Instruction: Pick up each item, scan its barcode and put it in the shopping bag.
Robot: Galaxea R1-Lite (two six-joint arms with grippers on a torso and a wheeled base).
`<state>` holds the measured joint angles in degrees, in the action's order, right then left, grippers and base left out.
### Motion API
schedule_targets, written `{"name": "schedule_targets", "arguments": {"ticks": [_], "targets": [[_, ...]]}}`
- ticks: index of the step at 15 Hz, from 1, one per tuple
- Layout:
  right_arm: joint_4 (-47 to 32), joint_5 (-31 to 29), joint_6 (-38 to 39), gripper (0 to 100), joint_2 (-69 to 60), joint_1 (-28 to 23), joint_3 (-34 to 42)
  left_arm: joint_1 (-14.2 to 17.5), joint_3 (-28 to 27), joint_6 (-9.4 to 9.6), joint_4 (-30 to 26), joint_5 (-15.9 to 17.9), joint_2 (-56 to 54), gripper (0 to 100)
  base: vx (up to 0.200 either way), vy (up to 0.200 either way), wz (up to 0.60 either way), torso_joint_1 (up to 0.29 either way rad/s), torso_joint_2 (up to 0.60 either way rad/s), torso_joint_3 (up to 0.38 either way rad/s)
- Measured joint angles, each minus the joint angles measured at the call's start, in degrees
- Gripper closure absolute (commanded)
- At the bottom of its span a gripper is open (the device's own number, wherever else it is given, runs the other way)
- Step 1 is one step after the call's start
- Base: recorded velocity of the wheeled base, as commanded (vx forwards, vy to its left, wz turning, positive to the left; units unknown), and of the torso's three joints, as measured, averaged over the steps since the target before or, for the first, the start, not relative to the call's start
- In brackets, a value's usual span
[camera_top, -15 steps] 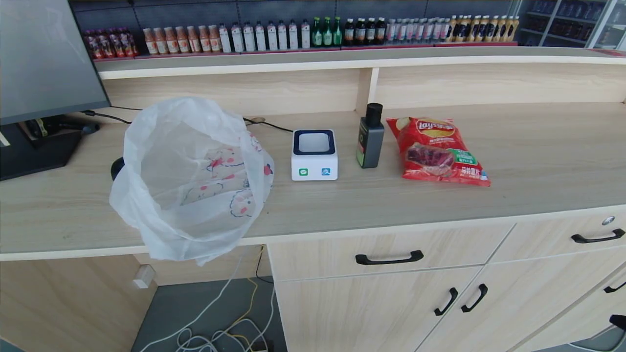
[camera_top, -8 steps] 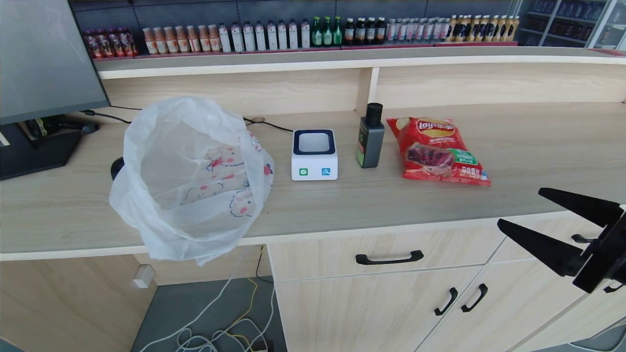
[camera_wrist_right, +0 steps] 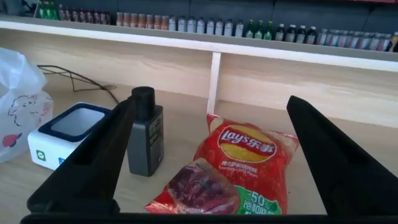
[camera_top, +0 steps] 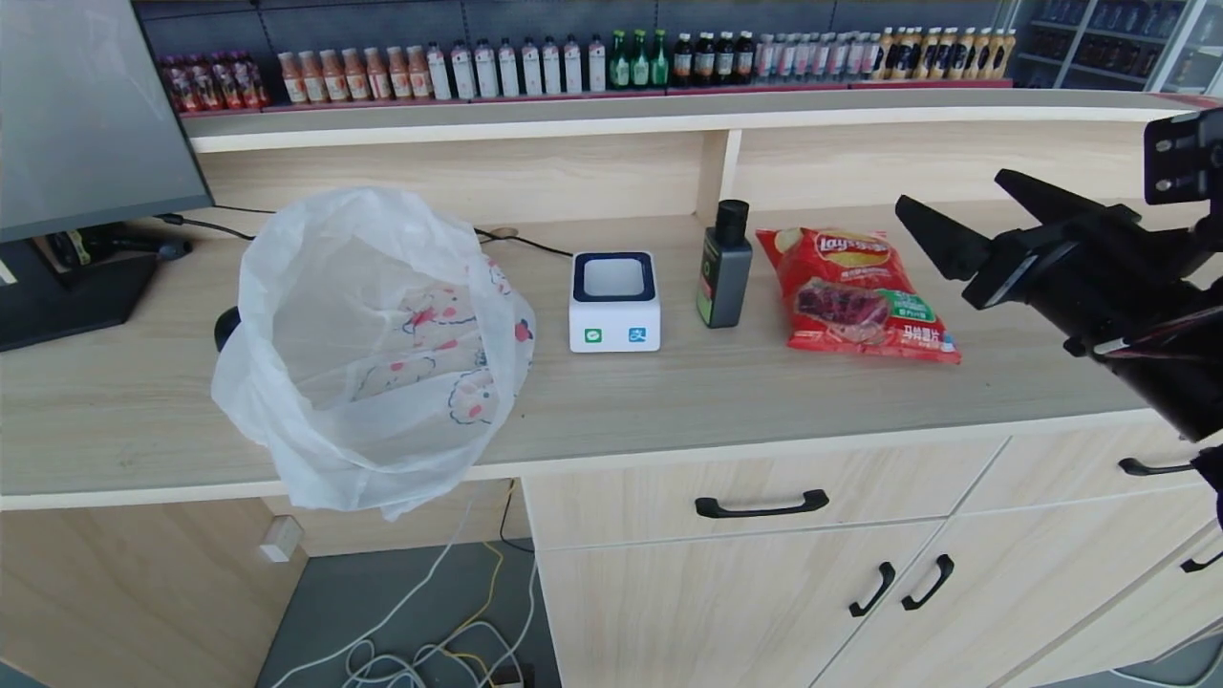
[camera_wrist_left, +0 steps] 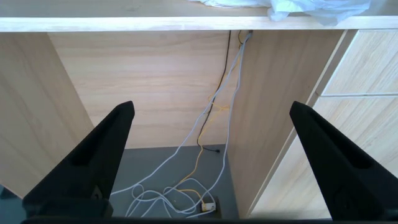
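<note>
Red crisp packet point(camera_top: 855, 291), dark grey bottle point(camera_top: 723, 268): both seemingly unscanned on your counter point(camera_top: 124, 392), neither in the shopping bag point(camera_top: 373, 344); right gripper point(camera_top: 948, 189) spread wide, empty.

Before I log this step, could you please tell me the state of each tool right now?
Left tool: open, holding nothing.
Right tool: open, holding nothing, close to the chip bag.
</note>
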<state>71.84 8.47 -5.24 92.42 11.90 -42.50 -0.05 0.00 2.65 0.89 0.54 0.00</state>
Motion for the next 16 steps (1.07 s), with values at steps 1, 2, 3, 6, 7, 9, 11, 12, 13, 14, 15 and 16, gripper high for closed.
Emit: {"name": "schedule_targets", "arguments": {"ticks": [1, 2, 3, 6, 7, 9, 11, 12, 13, 14, 15, 16], "targets": [[0.28, -1.48, 0.67, 0, 1.21, 0.45, -1.51, 0.0, 0.0, 0.0, 0.0, 0.0, 0.0, 0, 0.0, 0.0, 0.0, 0.0, 0.0, 0.0], [0.66, -3.01, 0.95, 0, 2.49, 1.3, -2.97, 0.02, 0.0, 0.0, 0.01, -0.02, 0.0, 0, 0.0, 0.0, 0.0, 0.0, 0.0, 0.0], [0.77, -4.35, 1.04, 0, 3.52, 2.49, -4.19, 0.02, 0.0, -0.05, 0.01, 0.0, 0.0, 0, 0.0, 0.0, 0.0, 0.0, 0.0, 0.0], [0.5, -11.89, 4.6, 0, 6.12, 9.05, -7.41, 0.02, 0.0, -0.11, 0.01, -0.05, 0.0, 0, 0.0, 0.0, 0.0, 0.0, 0.0, 0.0], [0.3, -14.35, 6.52, 0, 7.22, 11.3, -9.05, 0.02, 0.0, -0.11, 0.01, -0.02, 0.0, 0, 0.0, 0.0, 0.0, 0.0, 0.0, 0.0], [-0.56, -15.49, 7.42, 0, 9.24, 13.2, -11.63, 0.05, 0.0, -0.09, 0.01, -0.05, 0.0, 0, 0.0, 0.0, 0.0, 0.0, 0.0, 0.0], [-0.57, -15.75, 8.57, 0, 11.08, 14.18, -12.11, 0.05, 0.0, -0.16, 0.01, -0.07, 0.0, 0, 0.0, 0.0, 0.0, 0.0, 0.0, 0.0], [-0.54, -16.52, 8.61, 0, 11.63, 15.32, -12.11, 0.05, 0.0, -0.18, 0.01, -0.07, 0.0, 0, 0.0, 0.0, 0.0, 0.0, 0.0, 0.0], [-0.54, -18.63, 8.5, 0, 12.15, 16.41, -12.15, 0.0, 0.0, -0.2, 0.01, -0.07, 0.0, 0, 0.0, 0.0, 0.0, 0.0, 0.0, 0.0], [-0.57, -19.82, 8.33, 0, 12.74, 17.24, -12.39, 0.0, 0.0, -0.18, 0.01, -0.1, 0.0, 0, 0.0, 0.0, 0.0, 0.0, 0.0, 0.0], [-0.65, -20.46, 7.38, 0, 13.57, 18.18, -12.81, 0.0, 0.0, -0.18, 0.01, -0.1, 0.0, 0, 0.0, 0.0, 0.0, 0.0, 0.0, 0.0], [-0.6, -20.59, 4.13, 0, 14.64, 18.88, -13.31, 0.02, 0.0, -0.18, 0.01, -0.07, 0.0, 0, 0.0, 0.0, 0.0, 0.0, 0.0, 0.0]]}}
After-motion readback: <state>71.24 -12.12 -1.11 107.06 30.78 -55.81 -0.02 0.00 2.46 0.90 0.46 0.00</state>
